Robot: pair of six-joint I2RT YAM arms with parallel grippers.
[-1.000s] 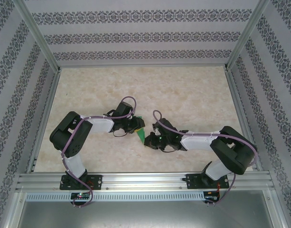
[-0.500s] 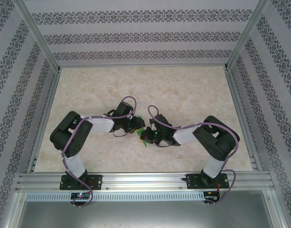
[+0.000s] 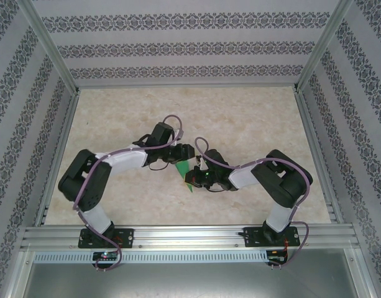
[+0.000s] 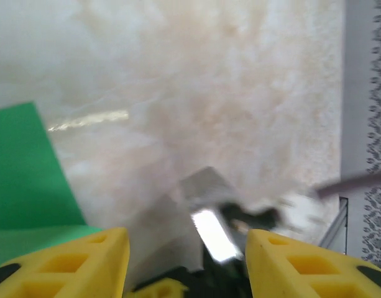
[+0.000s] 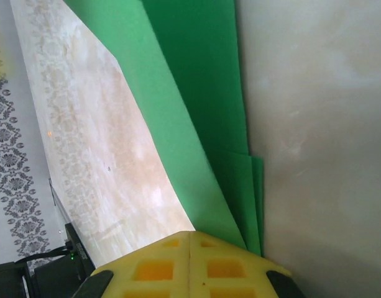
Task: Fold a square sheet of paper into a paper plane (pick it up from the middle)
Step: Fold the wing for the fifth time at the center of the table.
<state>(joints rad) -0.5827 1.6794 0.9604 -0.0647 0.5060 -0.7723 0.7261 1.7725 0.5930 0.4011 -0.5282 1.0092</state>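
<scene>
Paper plane (image 3: 185, 171) is partly made: layered creases show, yet we judge more folds remain. Over the table (image 3: 252, 124) centre, our right gripper (image 5: 190, 236) pinches it; our left gripper (image 4: 187, 242) hangs released.

The upper half of the worktop (image 3: 240, 112) lies open, bounded by patterned walls (image 3: 28, 124) left, right and top. At centre frame the left pincer (image 3: 188, 153), right pincer (image 3: 191, 180) and green paper (image 3: 184, 168) crowd one spot.
</scene>
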